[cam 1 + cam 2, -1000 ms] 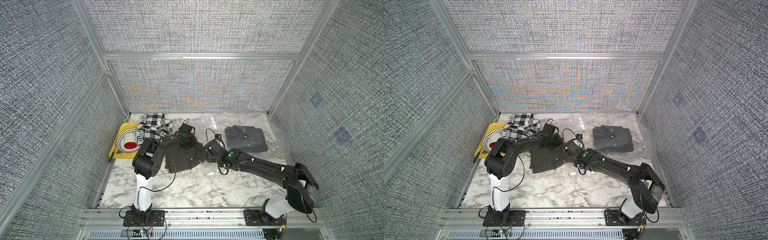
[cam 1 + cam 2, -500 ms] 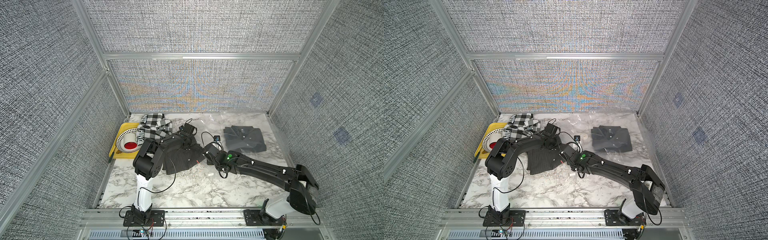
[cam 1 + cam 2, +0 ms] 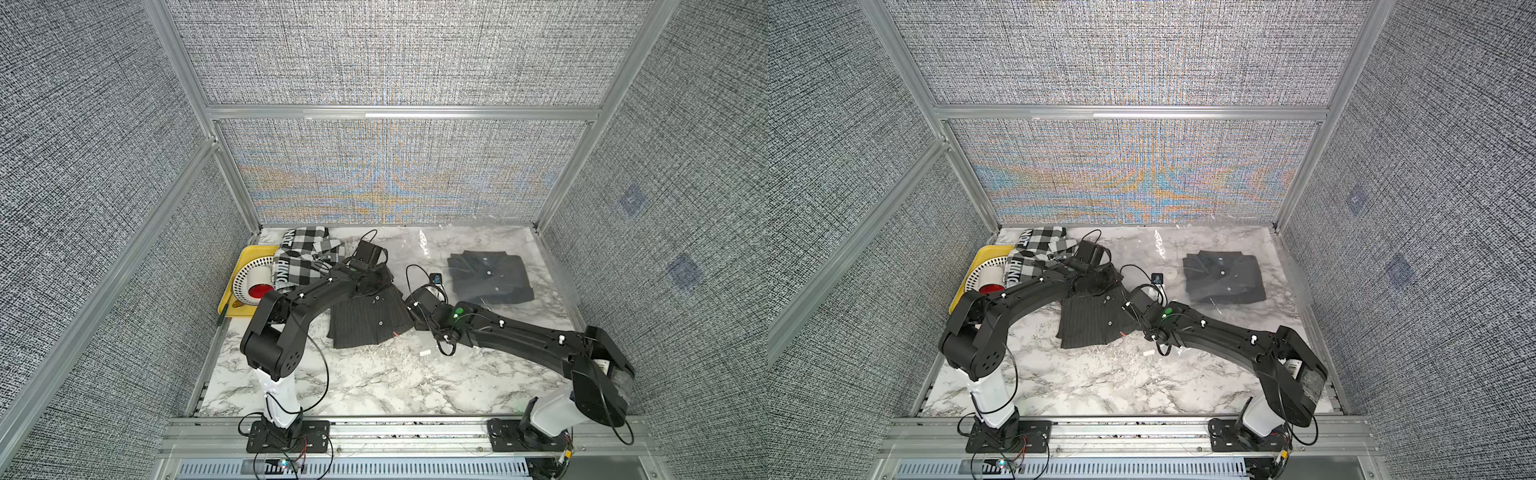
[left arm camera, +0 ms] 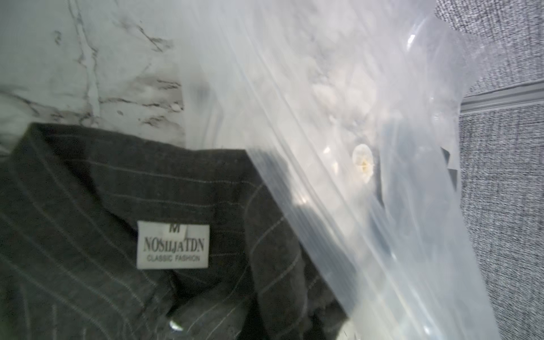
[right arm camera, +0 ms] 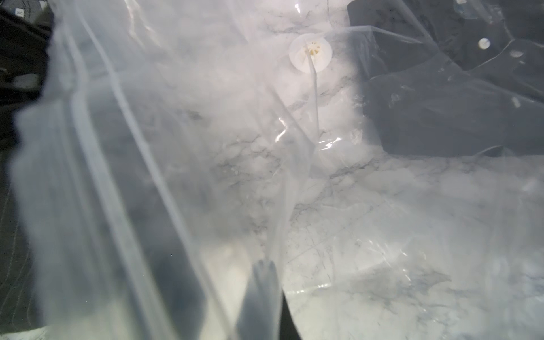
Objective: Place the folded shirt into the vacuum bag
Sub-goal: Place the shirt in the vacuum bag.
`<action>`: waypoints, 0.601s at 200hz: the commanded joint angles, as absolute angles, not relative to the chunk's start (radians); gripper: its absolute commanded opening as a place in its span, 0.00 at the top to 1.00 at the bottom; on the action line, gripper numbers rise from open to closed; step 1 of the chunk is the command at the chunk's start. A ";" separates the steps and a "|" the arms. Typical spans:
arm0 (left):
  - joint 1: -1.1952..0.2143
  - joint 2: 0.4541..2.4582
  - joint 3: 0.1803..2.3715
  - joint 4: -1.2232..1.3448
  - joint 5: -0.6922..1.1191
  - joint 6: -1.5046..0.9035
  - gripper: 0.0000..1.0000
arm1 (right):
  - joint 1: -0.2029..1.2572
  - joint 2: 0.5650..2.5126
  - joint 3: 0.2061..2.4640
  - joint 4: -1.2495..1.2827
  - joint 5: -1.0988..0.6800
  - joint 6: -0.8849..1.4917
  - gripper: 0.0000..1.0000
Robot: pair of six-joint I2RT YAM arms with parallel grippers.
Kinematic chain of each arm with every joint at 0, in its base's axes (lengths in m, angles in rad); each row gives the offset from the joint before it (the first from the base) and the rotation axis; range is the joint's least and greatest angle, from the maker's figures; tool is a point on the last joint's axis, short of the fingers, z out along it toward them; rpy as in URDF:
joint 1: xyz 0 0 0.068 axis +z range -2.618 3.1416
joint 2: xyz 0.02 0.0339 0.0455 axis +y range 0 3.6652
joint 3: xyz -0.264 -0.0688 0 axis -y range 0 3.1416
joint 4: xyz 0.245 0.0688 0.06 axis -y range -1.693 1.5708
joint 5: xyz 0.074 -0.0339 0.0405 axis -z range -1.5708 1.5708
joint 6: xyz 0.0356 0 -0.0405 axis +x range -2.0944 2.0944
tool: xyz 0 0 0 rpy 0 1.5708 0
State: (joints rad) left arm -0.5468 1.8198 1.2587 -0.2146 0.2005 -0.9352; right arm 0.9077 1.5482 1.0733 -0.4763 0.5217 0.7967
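Clearance matters: right hand [image 3: 409, 311], clenched on the crinkly clear plastic vacuum bag [image 4: 353, 235], should hold its mouth high. Left hand [image 3: 375, 290], gripping the dark pinstriped folded shirt [image 3: 365, 324] just outside that mouth, should slide it in flat.

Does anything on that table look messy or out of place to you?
The checked shirt sprawls half over the yellow tray, and a small white piece lies loose on the marble table.
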 commanded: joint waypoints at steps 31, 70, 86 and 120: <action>-0.532 1.734 1.189 -0.039 0.376 -1.050 1.00 | 0.890 1.550 1.079 -0.436 0.464 0.784 1.00; -0.520 1.700 1.159 0.039 0.439 -1.115 1.00 | 0.869 1.545 1.052 -0.416 0.434 0.784 1.00; -0.514 1.684 1.152 0.052 0.435 -1.126 1.00 | 0.866 1.542 1.044 -0.412 0.433 0.786 1.00; -0.505 1.719 1.158 0.098 0.413 -1.160 1.00 | 0.867 1.523 1.026 -0.400 0.426 0.793 1.00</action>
